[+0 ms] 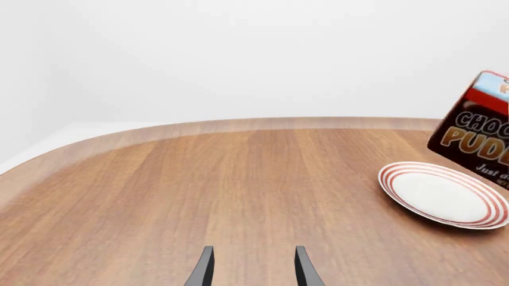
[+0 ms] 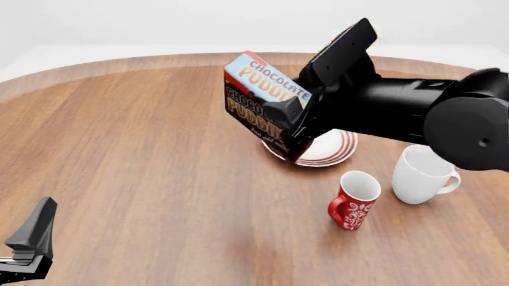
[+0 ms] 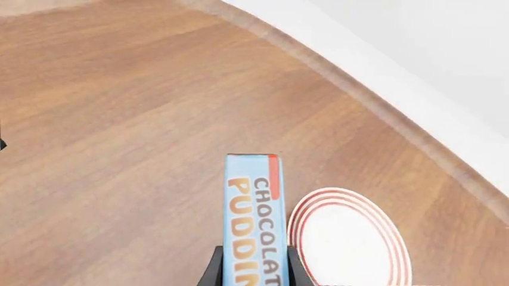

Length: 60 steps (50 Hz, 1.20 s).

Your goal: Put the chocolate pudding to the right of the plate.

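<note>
Gripping the chocolate pudding [image 2: 258, 98] between closed jaws, the right gripper [image 2: 292, 128] holds it tilted in the air above the plate's [image 2: 338, 152] left edge, so lifting looks done while setting it down right of the plate remains; the left gripper [image 1: 253, 265] hangs open, empty

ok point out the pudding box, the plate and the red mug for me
pudding box [image 2: 266, 80], front view, on its light-blue lettered top
plate [image 2: 340, 146], front view, on the red-ringed rim at its right side
red mug [image 2: 354, 207], front view, on its patterned outer wall
</note>
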{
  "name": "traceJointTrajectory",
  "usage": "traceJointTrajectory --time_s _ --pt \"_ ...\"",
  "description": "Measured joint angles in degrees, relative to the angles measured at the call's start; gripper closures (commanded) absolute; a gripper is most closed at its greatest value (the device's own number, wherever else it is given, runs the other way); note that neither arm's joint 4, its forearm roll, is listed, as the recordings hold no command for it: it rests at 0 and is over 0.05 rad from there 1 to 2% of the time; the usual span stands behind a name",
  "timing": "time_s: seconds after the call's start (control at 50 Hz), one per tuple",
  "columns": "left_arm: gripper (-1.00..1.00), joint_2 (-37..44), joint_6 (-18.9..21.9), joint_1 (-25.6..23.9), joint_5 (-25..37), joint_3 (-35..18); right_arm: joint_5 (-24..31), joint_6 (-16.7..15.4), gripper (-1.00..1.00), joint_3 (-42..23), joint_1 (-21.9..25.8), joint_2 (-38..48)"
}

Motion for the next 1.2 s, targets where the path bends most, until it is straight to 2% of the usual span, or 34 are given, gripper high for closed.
traceJointTrajectory --time_s 0.16,0.36,0.66,0.84,1.2 --pt "-1.00 0.0 0.0 0.0 0.0 0.0 6.0 -1.5 1.00 -12.6 -5.4 1.9" --pt "-1.00 0.0 0.0 0.0 0.0 0.0 11.0 -2.6 1.00 -26.7 -13.1 9.5" --pt "-1.00 0.0 0.0 0.0 0.0 0.0 13.5 -2.5 1.00 -38.9 -25.2 20.8" --pt "-1.00 0.0 0.0 0.0 0.0 0.0 11.5 -2.8 1.00 -39.3 -31.9 25.1" --pt "-1.00 0.0 0.0 0.0 0.0 0.0 2.7 -3.0 1.00 -29.2 -41.1 29.8"
